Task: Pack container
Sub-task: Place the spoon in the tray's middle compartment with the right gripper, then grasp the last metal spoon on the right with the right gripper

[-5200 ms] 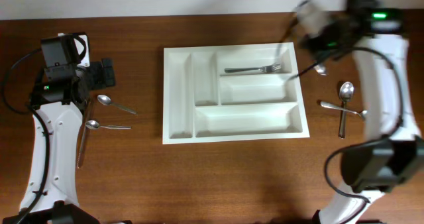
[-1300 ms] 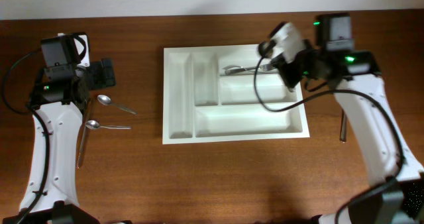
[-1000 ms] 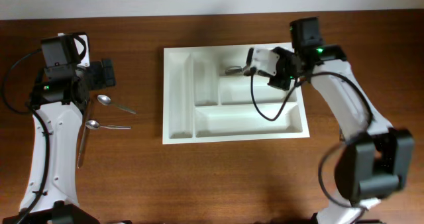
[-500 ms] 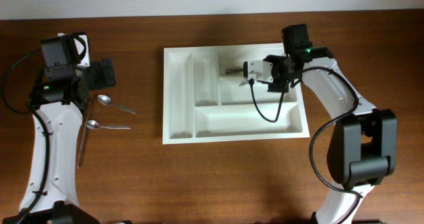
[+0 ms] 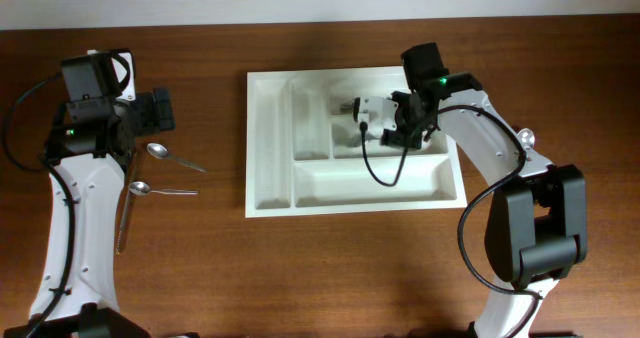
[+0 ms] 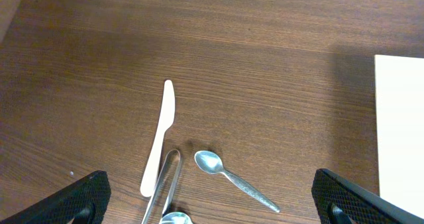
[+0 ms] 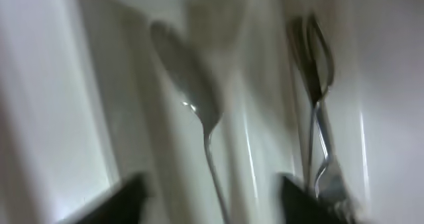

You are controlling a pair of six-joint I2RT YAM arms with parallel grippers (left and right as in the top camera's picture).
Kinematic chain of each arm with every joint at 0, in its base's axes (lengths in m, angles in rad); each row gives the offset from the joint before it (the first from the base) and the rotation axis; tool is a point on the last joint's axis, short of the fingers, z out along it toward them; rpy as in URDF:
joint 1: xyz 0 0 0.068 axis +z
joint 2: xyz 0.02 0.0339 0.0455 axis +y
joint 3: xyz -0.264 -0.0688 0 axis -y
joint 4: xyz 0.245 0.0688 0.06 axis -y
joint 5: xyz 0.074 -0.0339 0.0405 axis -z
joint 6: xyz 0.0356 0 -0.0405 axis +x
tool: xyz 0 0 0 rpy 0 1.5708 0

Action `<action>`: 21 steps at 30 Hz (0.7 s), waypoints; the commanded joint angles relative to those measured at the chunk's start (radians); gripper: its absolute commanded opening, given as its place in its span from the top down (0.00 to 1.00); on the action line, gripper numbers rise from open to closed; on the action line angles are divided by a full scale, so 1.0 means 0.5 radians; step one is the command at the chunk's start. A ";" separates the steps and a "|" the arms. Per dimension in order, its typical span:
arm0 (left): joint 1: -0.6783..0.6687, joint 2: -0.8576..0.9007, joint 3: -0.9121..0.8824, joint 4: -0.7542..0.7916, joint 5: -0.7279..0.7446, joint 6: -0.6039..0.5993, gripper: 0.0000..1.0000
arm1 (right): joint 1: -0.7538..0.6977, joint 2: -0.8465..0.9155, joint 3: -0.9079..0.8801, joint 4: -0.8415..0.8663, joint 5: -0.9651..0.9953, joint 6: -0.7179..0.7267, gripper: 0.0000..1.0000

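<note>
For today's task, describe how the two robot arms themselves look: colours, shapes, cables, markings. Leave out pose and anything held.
Both the left arm and right arm have white curved links with black joint housings, each showing a small green light. Thin black cables loop alongside them. The left wrist view shows black jaws.

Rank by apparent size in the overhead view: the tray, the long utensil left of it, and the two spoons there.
1. tray, largest by far
2. long utensil
3. upper spoon and lower spoon look about alike, so no ranking between them
</note>
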 commanded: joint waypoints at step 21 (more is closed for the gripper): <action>0.005 0.011 0.046 0.003 -0.008 0.039 0.01 | -1.202 -0.037 0.449 -0.614 0.305 2.696 0.25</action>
